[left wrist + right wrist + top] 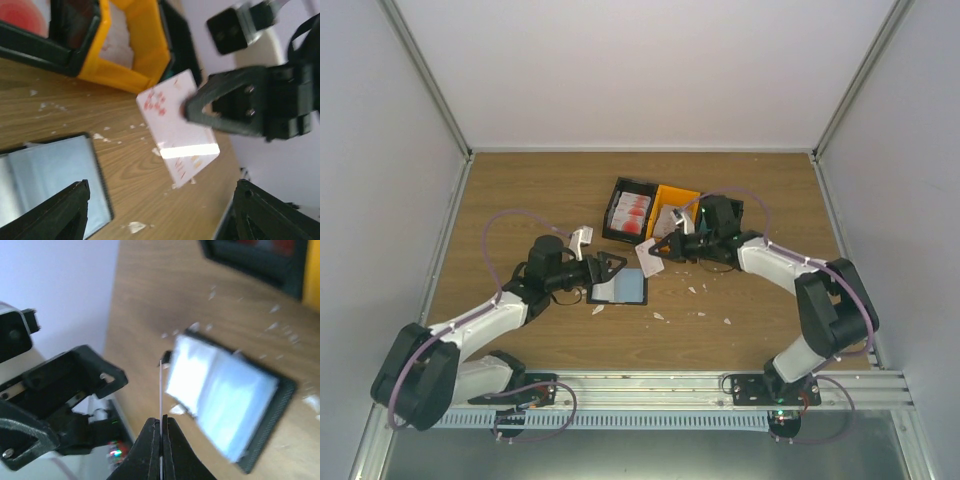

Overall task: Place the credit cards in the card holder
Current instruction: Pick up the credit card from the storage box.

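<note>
Pinching one credit card (160,390) between the closed fingers of our right claw (161,432), we are holding it above the table so that it is sticking straight out past the fingertips, long axis across the claw. In the right wrist view we are seeing it edge-on. Its free end is pointing toward the card holder (620,288), which is lying opened flat on the wood near the table's middle, bluish-grey inside facing up.

From the top view, the holder is sitting just to the near-left of the card and below it, its opened length running roughly left to right. The card's tip is hanging clear of the holder.

Our left claw (610,268) is hanging just beside the holder's far edge, jaws spread wide and gripping nothing. It is the nearer arm to the holder, but the card is in the right. We are judging that the next move means passing the card from the right claw to the left.
</note>
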Controlling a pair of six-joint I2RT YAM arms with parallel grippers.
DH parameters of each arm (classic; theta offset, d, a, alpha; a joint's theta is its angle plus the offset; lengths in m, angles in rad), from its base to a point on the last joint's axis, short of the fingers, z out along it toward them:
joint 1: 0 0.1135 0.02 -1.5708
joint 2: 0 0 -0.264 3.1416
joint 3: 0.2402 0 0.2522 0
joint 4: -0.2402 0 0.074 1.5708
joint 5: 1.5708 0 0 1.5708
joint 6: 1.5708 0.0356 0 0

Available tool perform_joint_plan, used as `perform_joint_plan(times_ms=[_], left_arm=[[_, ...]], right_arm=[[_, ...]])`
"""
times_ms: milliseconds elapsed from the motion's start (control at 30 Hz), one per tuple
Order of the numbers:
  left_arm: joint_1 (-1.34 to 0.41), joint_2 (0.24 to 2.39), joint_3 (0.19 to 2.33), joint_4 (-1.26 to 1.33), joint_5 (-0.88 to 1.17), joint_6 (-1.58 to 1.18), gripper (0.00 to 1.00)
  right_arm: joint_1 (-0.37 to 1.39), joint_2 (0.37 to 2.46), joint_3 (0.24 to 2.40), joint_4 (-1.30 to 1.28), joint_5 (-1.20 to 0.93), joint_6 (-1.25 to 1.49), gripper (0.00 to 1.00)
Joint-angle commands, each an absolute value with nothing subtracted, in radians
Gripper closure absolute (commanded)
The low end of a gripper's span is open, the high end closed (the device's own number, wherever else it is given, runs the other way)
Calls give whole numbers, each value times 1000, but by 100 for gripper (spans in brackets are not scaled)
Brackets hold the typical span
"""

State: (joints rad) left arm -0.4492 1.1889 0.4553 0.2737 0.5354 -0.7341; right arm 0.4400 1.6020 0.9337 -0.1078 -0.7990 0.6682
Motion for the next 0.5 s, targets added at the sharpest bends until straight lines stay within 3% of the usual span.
perform_joint_plan(times_ms=[0,267,467], left_arm=[[-446,1118,451,335,594,-830,20],[-445,1119,462,401,701,-964,21],[-449,1145,460,473,775,-1047,34]], right_arm=[[453,1541,836,226,-1025,958,99],[495,1515,658,612,-1097,1326,100],[506,1513,607,786,-1098,1455,100]])
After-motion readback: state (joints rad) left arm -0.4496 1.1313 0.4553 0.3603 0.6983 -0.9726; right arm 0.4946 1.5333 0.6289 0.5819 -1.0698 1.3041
